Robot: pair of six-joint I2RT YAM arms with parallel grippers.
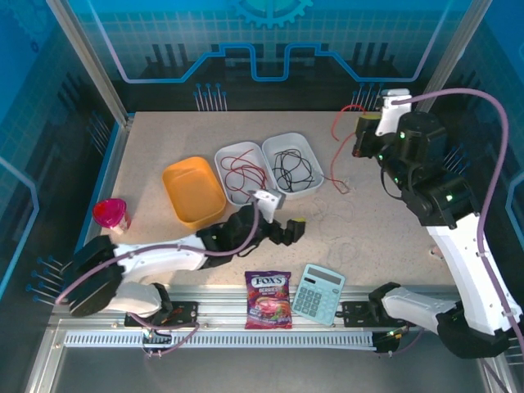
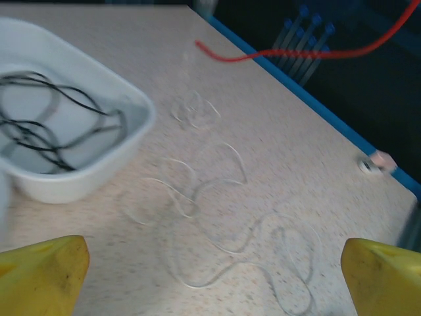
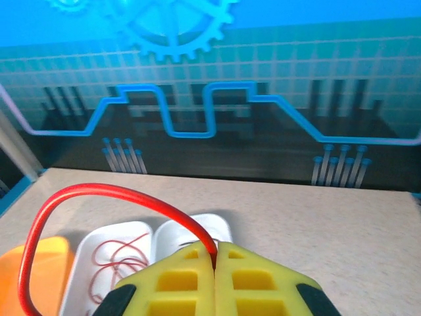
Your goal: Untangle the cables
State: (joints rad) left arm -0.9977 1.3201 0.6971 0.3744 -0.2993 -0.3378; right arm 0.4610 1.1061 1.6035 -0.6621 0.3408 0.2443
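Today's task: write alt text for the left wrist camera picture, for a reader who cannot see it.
A pale cable lies in loose loops on a speckled table, just beyond the left hand, open with yellow fingers far apart. A white tray at left holds a black cable; a red cable crosses the upper right.

White-and-black arms (image 1: 471, 262), purple-grey hoses (image 1: 450, 92), yellow tool pads (image 2: 46, 273)
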